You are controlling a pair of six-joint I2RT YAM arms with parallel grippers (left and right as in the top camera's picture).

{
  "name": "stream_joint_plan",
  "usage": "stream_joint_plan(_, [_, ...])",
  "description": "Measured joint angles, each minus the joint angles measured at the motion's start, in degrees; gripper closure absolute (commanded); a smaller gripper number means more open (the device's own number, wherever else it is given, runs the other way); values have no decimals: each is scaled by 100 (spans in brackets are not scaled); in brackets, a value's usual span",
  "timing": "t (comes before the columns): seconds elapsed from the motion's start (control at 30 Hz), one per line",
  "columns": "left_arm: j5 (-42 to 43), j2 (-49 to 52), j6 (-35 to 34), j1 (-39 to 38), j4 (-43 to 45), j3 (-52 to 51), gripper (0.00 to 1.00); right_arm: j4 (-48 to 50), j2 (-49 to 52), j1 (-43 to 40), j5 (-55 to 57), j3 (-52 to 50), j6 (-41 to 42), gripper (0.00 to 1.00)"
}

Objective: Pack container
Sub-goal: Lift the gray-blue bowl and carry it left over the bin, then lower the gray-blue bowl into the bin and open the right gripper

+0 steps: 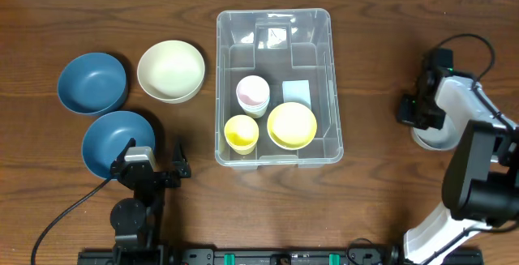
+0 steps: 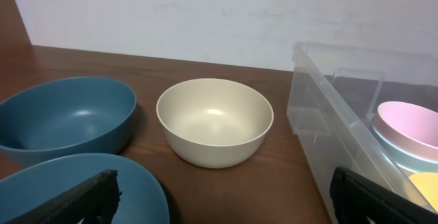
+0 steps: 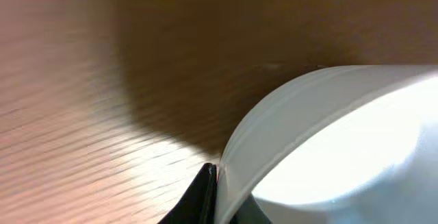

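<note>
Grasp step: right gripper [image 1: 413, 113] jaws clamp the white bowl [image 1: 427, 140] rim; left gripper [image 1: 152, 161] jaws released. Next, lift your bowl into the container [image 1: 219, 87].

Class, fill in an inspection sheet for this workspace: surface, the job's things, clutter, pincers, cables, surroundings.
Surface: brown wooden table; no spills seen.
Job's things: clear container at centre, holding a pink cup, yellow cup, yellow bowl and pale blue square item.
Clutter: far blue bowl, near blue bowl and cream bowl to its left; white bowl to its right.
Pincers: left pincer open, over the near blue bowl; right pincer at the white bowl's rim, jaws unclear.
Cables: black cable by the left arm; looped cable by the right arm.
Surroundings: white wall.
</note>
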Motion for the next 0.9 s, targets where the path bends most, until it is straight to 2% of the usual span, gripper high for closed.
stream_joint_plan(0.13, [0,0,0,0,-2,0,2,-39,-662,529,-85,0,-146,94])
stream_joint_plan(0.43, [2,0,0,0,0,0,2,-68,-2286,2450,-142,205,-313,96])
stream_joint_plan(0.67, [2,0,0,0,0,0,2,-52,-2531,3845,22,492,-348,97])
stream_joint_plan(0.9, [2,0,0,0,0,0,2,-44,-2476,4610,76,494,-350,97])
